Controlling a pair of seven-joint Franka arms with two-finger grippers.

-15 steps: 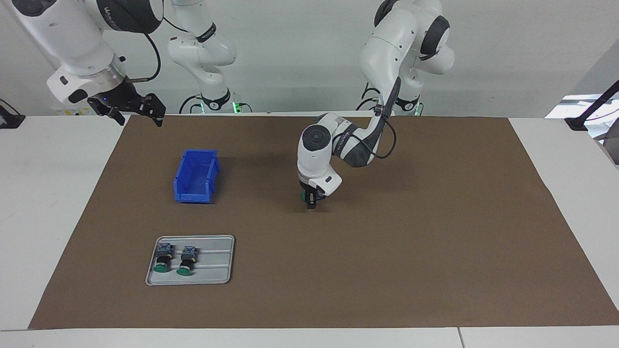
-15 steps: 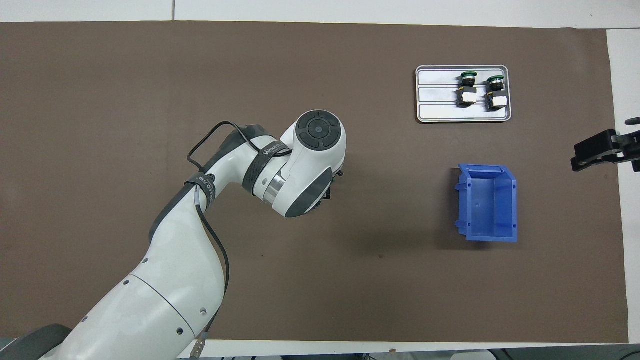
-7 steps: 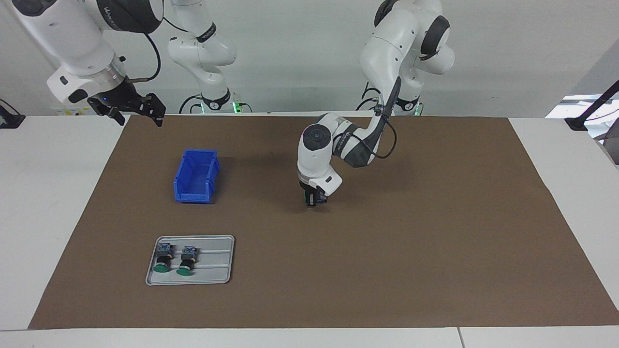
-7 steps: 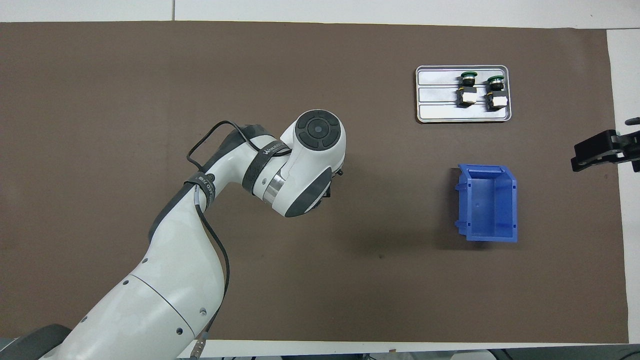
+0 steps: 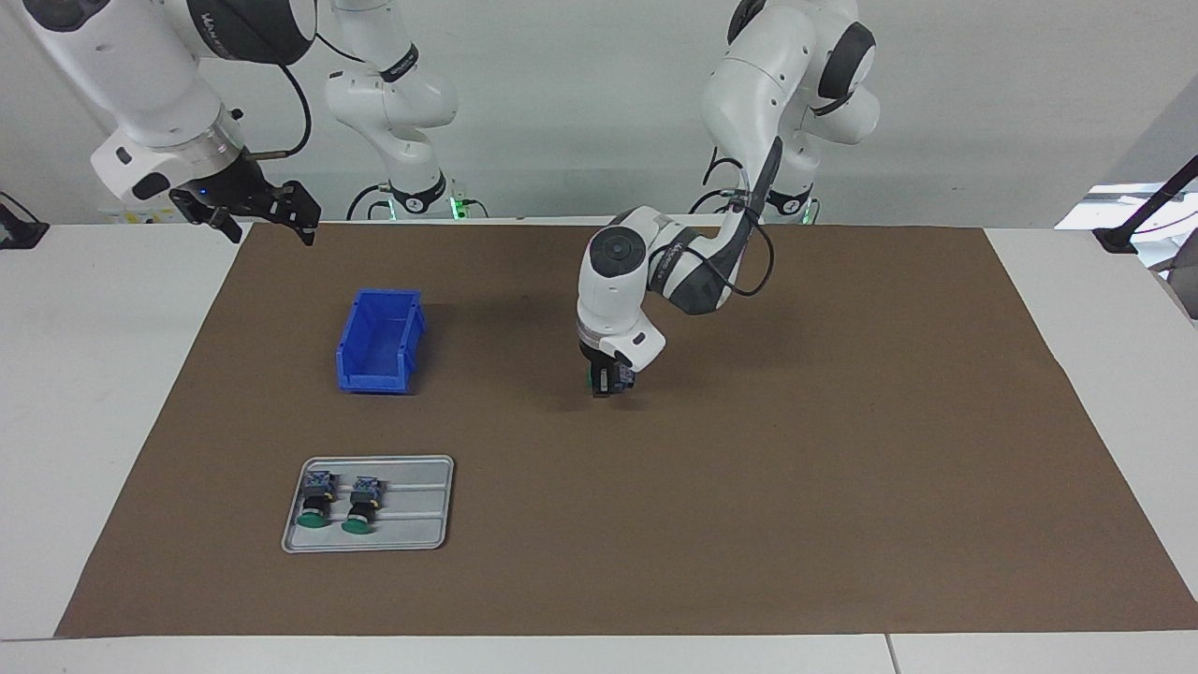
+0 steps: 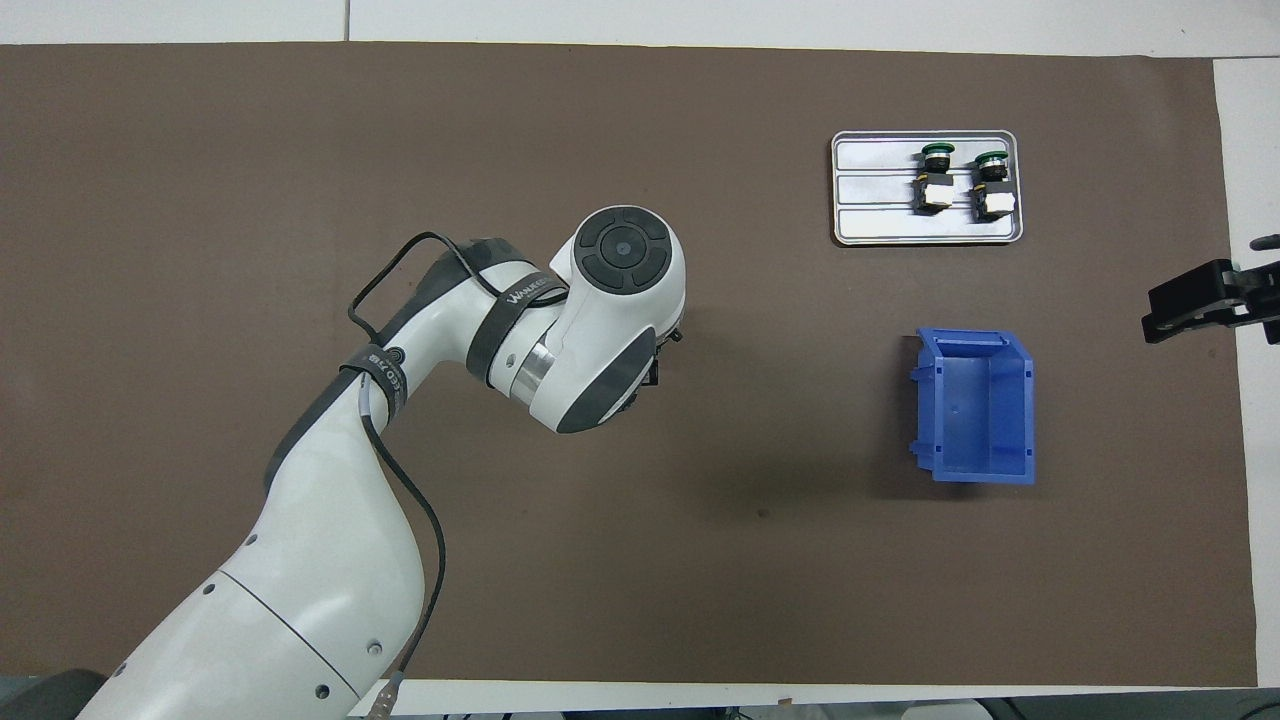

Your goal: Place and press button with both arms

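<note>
Green shows at the tip of the left gripper (image 5: 608, 384): the button (image 5: 592, 379) sits between its fingers, cap turned toward the right arm's end of the table, with a grey-blue block peeking out on the opposite side of the fingers. The jaws are partly closed and clamped on the button's body, the gripper pointing straight down over the middle of the brown mat (image 5: 842, 468), its tip just above the surface. In the overhead view the wrist of the left arm (image 6: 600, 320) hides the gripper and the button almost wholly.

The right gripper (image 5: 253, 211) hangs in the air over the middle of the mat's edge at the right arm's end of the table, its jaws spread wide and holding nothing; that arm waits.

A blue bin (image 5: 379, 342) stands on the mat toward the right arm's end, well apart from the held button. Farther from the robots than the bin lies a grey metal tray (image 5: 416, 505), and on it two more buttons (image 5: 314, 501) lie side by side on their sides, green caps pointing away from the robots.
</note>
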